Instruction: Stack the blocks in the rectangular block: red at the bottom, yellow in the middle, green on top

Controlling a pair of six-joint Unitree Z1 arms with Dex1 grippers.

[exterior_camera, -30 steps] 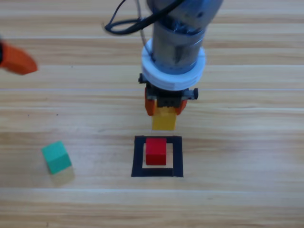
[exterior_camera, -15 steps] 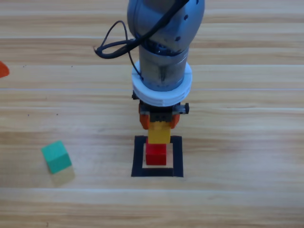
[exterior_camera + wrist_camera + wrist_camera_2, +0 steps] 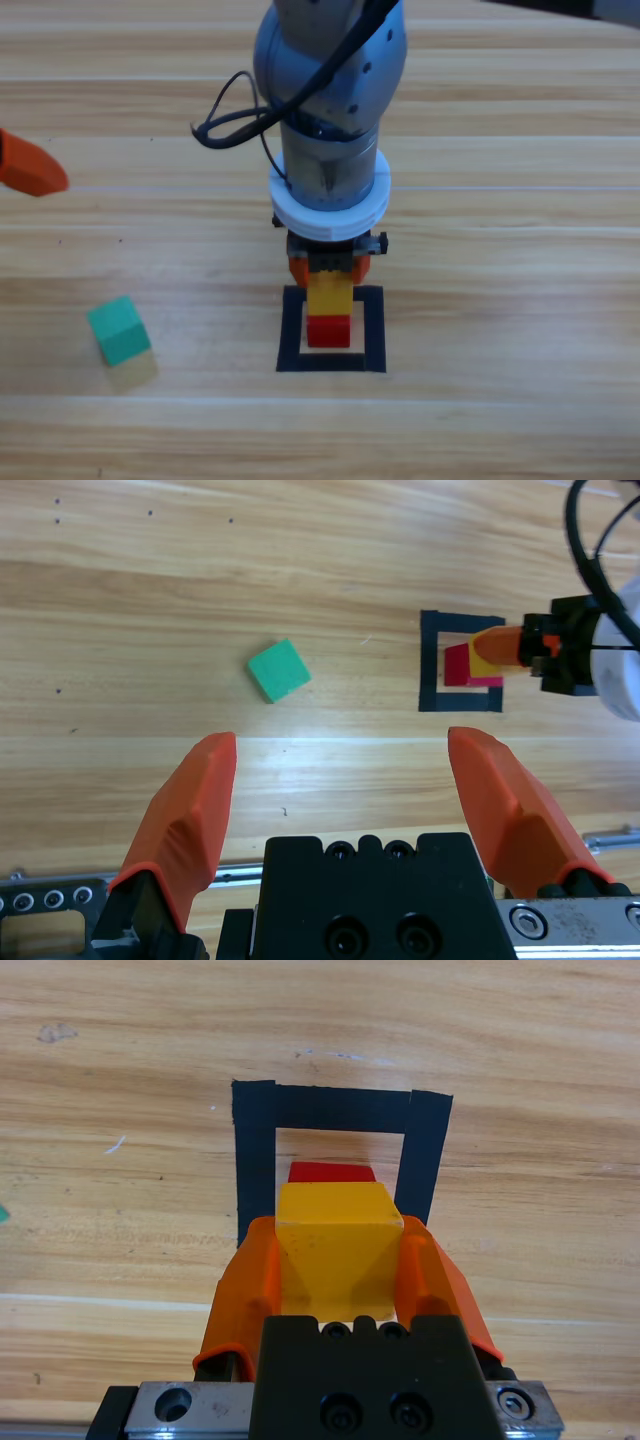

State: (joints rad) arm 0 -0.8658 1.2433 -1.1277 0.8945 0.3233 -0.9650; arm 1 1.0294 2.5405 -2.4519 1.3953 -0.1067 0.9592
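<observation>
The red cube [image 3: 328, 333] sits inside the black tape square [image 3: 291, 330]. My right gripper [image 3: 329, 268] comes down from the top centre, shut on the yellow cube [image 3: 328, 293], which is right over the red cube; whether they touch I cannot tell. The right wrist view shows the yellow cube [image 3: 338, 1230] clamped between the orange fingers [image 3: 250, 1280], with the red cube [image 3: 331, 1172] and the tape square [image 3: 254, 1160] just beyond. The teal-green cube [image 3: 119, 331] lies on bare wood at the left. My left gripper [image 3: 342, 742] waits at the left edge, open and holding nothing.
In the left wrist view the green cube [image 3: 278, 670] lies well left of the tape square [image 3: 430, 670]. A black cable [image 3: 232, 115] loops off the right arm. Only an orange tip of the left gripper [image 3: 32, 168] reaches into the high view.
The right gripper has carried the yellow cube forward and down, from behind the tape square to right over the red cube. The left gripper's tip shifted slightly at the left edge.
</observation>
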